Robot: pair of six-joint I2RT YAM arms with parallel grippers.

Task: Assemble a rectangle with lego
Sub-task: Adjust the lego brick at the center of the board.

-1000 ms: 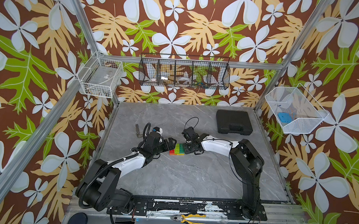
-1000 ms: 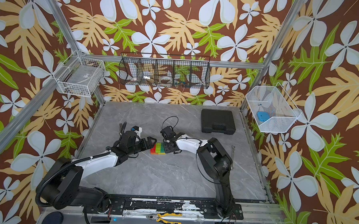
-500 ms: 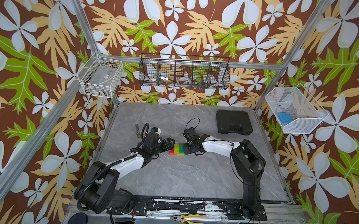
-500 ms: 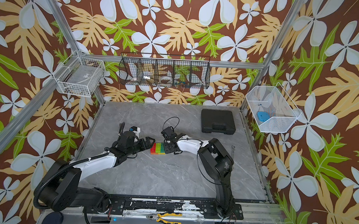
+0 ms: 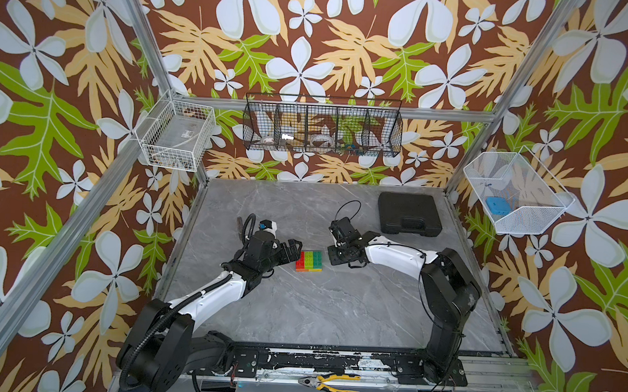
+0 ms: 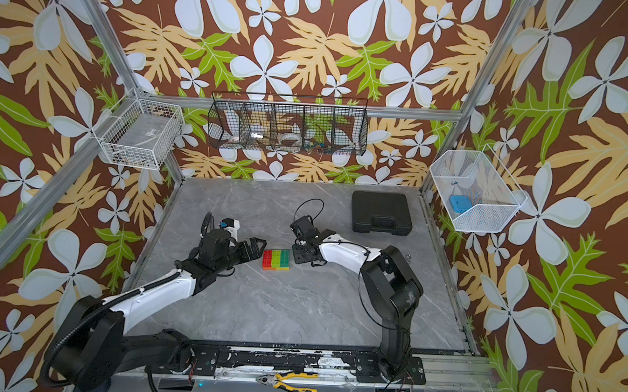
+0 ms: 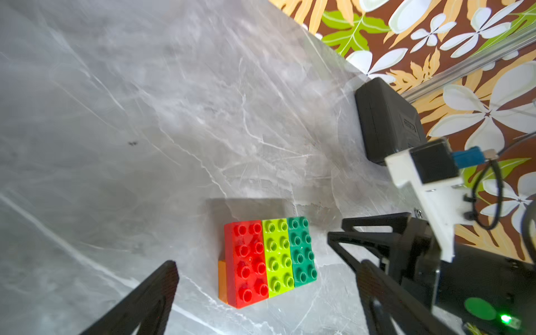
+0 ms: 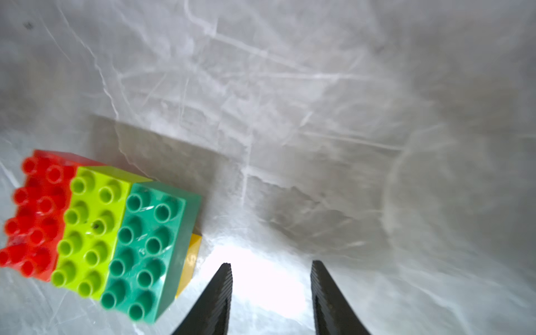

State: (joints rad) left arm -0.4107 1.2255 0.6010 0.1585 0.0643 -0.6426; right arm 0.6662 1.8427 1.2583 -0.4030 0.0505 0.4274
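The rectangle (image 5: pixel 309 261) lies flat on the counter (image 5: pixel 300 312), a little left of centre in both top views, directly between the two arms. Its long axis runs left to right across the frame, from one tool towards the other, and its three stripes cross that axis. The red stripe (image 7: pixel 246 261) is the end facing the left tool (image 5: pixel 294 252). The dark green stripe (image 7: pixel 303 252) is the end facing the right tool (image 5: pixel 333 254), and the lime stripe (image 7: pixel 277 255) sits between them. An orange brick (image 7: pixel 222 278) peeks out under the red end and a yellow brick (image 8: pixel 190 261) under the green end.

The left tool is spread wide and holds nothing. Its tips are held well above the counter, short of the red end and clear of it. In the left wrist view the block lies in line with the gap between the fingers (image 7: pixel 162 278).

The right tool is parted only moderately and is also empty. In the right wrist view bare counter shows between its fingers (image 8: pixel 223 290), and the rectangle sits off in the lower left of that frame, just beside them.

The right tool is the nearer of the two. The left one looks squarely lined up on a short end, while the right one is offset to the side. The build looks complete, so any final squeeze would act along the long axis, and backing away looks just as likely.
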